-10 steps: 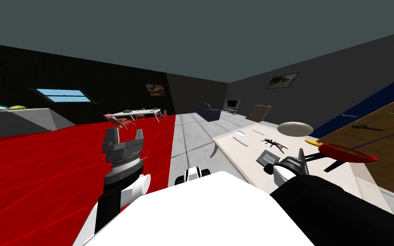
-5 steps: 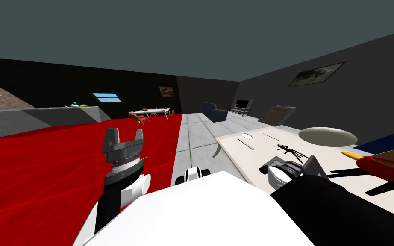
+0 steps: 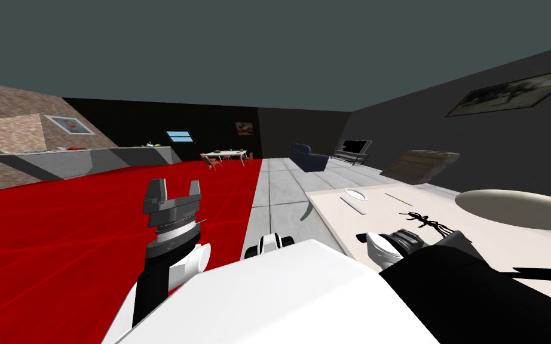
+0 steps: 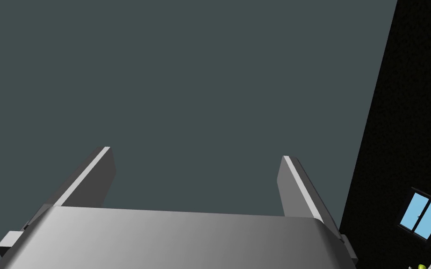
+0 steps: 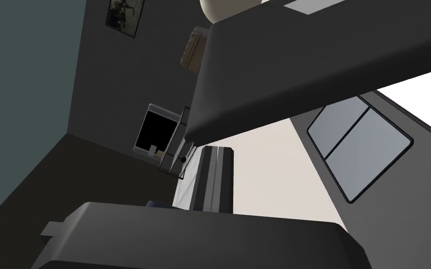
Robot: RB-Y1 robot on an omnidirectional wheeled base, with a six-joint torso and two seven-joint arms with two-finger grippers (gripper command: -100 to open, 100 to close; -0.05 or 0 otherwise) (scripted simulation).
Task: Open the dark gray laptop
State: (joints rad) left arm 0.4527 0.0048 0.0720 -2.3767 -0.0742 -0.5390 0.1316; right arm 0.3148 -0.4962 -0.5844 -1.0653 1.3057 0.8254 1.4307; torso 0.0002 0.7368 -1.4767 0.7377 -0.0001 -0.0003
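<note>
Laptop (image 5: 303,70) lid was up, just beyond the right gripper (image 3: 431,235) at its 12 o'clock — couldn't tell those jaws; left gripper (image 4: 196,156) had jaws apart.

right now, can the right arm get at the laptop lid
Probably yes. The right end effector sits right at the edge of the dark grey laptop lid, which stands lifted off the laptop base. Nothing shows between the end effector and the lid.

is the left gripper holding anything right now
No, the left gripper is empty: its two fingers stand wide apart with nothing between them.
</note>
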